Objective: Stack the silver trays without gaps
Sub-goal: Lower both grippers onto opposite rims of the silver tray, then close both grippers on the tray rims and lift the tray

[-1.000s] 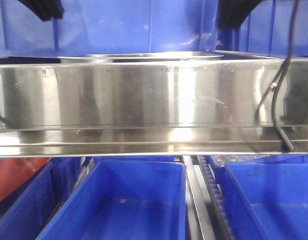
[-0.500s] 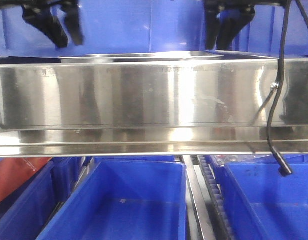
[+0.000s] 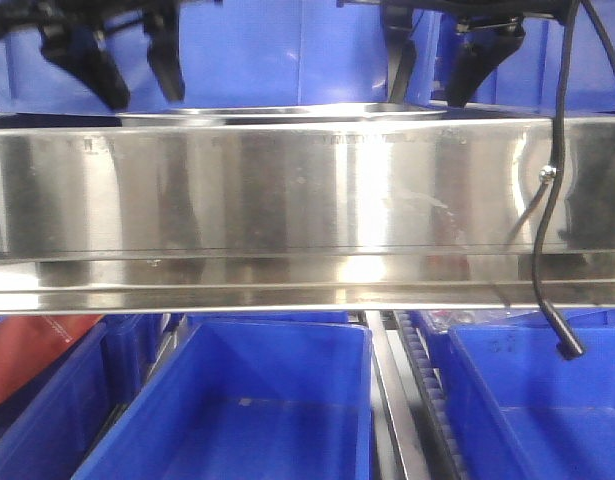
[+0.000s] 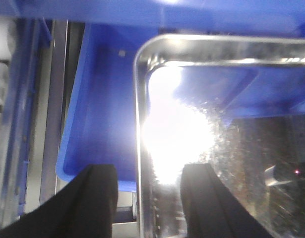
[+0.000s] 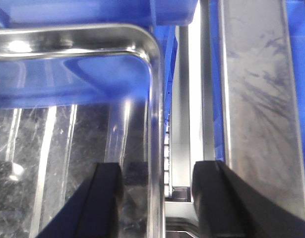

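The step in hand looks like a two-armed approach to the silver tray (image 3: 287,110), which lies level with a blue bin (image 4: 92,124) showing below its left edge and the broad shelf rail (image 3: 287,190) in front of it. The left gripper (image 3: 142,90) hangs above the tray's left end and the right gripper (image 3: 429,92) above its right end. Both pairs of jaws stand apart, and each wrist view shows them straddling the tray's rolled rim without touching it. Next, both arms probably need to sink together until the rim sits between the jaws, close evenly, and lift the tray level so it can nest squarely. Compared with half a second ago, both grippers have come lower toward the tray and spread wider, while the tray itself has not shifted.
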`<action>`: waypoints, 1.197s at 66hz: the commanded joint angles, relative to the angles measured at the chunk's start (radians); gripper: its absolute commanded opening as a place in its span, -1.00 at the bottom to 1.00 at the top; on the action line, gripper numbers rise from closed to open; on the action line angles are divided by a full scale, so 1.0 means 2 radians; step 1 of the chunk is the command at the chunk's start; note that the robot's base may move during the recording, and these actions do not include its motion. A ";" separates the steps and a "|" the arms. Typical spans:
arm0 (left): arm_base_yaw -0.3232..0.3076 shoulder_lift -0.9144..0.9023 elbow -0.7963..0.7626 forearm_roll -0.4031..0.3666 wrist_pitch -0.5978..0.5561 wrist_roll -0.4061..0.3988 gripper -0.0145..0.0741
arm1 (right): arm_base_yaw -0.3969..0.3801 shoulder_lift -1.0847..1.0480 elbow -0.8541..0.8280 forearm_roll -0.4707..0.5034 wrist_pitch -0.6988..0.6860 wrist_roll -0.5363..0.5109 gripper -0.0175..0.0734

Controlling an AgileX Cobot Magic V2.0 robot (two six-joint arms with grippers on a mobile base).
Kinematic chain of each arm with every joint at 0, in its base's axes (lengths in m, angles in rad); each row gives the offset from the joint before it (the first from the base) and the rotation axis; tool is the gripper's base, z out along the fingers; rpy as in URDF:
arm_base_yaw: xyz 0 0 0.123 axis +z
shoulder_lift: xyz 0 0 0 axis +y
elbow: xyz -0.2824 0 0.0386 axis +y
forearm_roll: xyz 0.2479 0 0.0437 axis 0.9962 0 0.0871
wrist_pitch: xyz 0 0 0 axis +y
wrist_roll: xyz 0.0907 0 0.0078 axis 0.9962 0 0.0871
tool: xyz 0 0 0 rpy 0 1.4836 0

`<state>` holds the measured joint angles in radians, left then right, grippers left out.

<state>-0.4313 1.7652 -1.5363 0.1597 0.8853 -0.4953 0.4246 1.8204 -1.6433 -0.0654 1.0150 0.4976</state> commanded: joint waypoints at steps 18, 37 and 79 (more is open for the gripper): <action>-0.002 0.024 -0.003 0.006 -0.006 -0.001 -0.15 | 0.001 0.013 -0.004 -0.004 -0.022 0.001 -0.10; -0.002 0.025 -0.003 0.016 -0.001 -0.001 -0.15 | 0.001 0.028 -0.004 0.003 -0.016 0.001 -0.10; -0.002 0.025 -0.002 0.016 0.000 -0.001 -0.28 | 0.001 0.029 -0.004 0.003 -0.010 0.001 -0.10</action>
<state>-0.4313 1.8185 -1.5363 0.1890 0.8843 -0.4953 0.4246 1.8842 -1.6433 -0.0558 0.9915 0.4976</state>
